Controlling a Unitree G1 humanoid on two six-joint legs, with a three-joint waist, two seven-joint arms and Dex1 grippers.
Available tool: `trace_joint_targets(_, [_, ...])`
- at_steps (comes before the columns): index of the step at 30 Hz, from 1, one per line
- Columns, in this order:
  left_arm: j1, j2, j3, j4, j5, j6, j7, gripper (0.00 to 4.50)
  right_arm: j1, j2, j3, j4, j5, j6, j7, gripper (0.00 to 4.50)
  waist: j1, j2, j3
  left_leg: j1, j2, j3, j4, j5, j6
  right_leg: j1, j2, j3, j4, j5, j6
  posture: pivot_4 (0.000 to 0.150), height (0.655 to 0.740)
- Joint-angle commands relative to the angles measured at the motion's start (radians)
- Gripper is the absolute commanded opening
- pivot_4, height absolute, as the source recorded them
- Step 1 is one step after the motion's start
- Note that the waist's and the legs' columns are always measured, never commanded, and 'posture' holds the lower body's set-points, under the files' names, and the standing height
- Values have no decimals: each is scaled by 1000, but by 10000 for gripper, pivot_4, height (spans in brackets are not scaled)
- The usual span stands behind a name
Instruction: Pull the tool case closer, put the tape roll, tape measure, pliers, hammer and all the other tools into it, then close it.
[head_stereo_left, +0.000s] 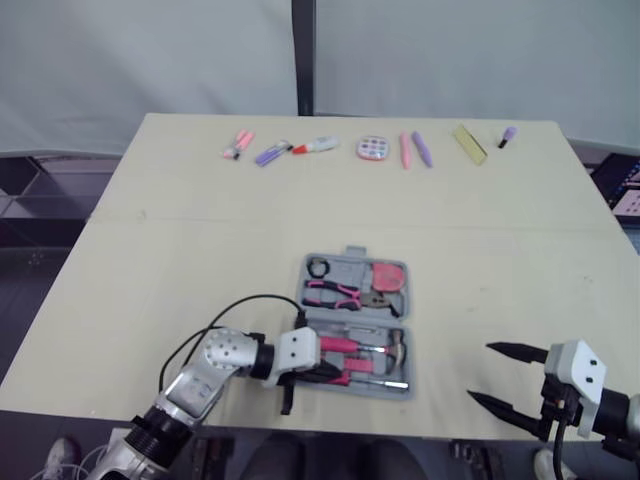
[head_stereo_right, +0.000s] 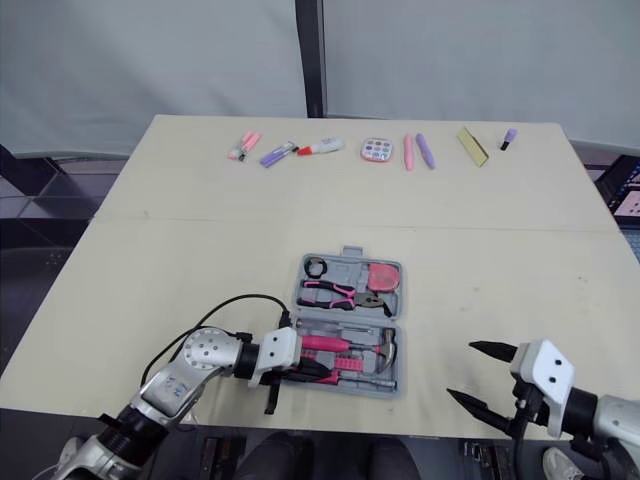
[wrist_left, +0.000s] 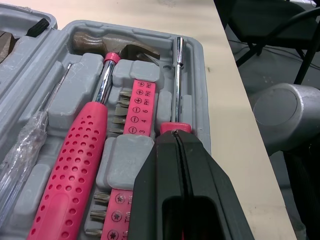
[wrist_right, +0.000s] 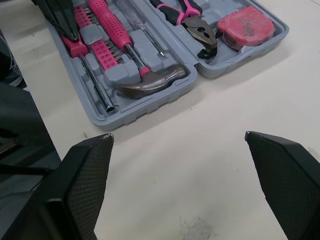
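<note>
The grey plastic tool case (head_stereo_left: 345, 268) lies open on the pale tabletop (head_stereo_left: 180, 250), its nearer half right under the left pincer (head_stereo_left: 322, 368). That pincer's two black fingers are pressed together with only a thin seam between them. Their tips rest at the pink handle end of a long steel-shafted driver (wrist_left: 176, 80).

Just beside the pincer, the pink-handled hammer with a perforated grip (wrist_left: 75, 160) lies in its slot, with a pink strip of bits (wrist_left: 141, 107) between it and the driver. In the half beyond the pincer lie pink-and-black pliers (wrist_right: 192, 20), a pink tape measure (wrist_right: 247, 25) and a small black tape roll (head_stereo_left: 319, 267).

The right pincer (wrist_right: 177, 136) hangs over bare table well apart from the case, fingers spread wide and holding nothing.
</note>
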Motion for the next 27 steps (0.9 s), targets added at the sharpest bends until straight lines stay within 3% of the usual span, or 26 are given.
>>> trace_joint_targets(1, [43,20,-51,36,56,9,-10,338,9,5,-27,-34,17,2,-8,45000,0,0,0,0,0,0,0,0,0,0,0,0,0,0,0,1500,7134])
trace_joint_targets(27, [54,28,-102,172,118,-15,-1,338,26,4,-57,-52,22,17,-6,45000,-1,3,-23,3,0,0,-3,0,1,2,0,1,-1,0,0,1500,7134])
